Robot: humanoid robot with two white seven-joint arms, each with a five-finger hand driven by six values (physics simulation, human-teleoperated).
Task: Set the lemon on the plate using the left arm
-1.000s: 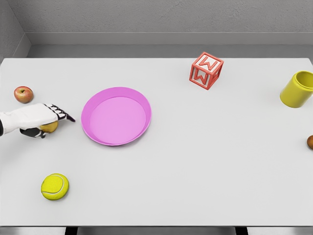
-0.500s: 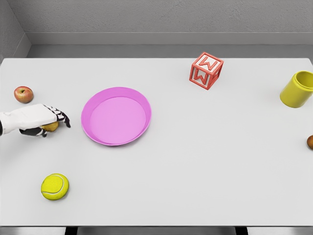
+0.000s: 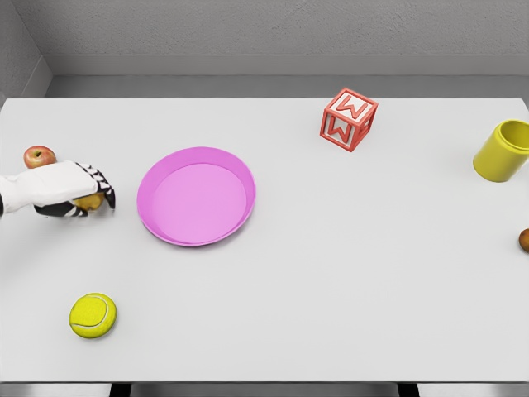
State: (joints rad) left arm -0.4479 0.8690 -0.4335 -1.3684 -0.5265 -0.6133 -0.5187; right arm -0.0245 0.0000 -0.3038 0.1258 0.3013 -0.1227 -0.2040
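Left hand [image 3: 73,192] curled tight around the lemon [image 3: 88,201] at frame's left edge — best lifted clear before swinging right over the pink plate [image 3: 196,196], grip firm.

From where I sit, bare table [image 3: 347,248] separates my left hand [image 3: 70,192] from the pink plate [image 3: 196,196], with only the apple [image 3: 38,155] just behind the hand and the tennis ball [image 3: 92,315] well nearer me.
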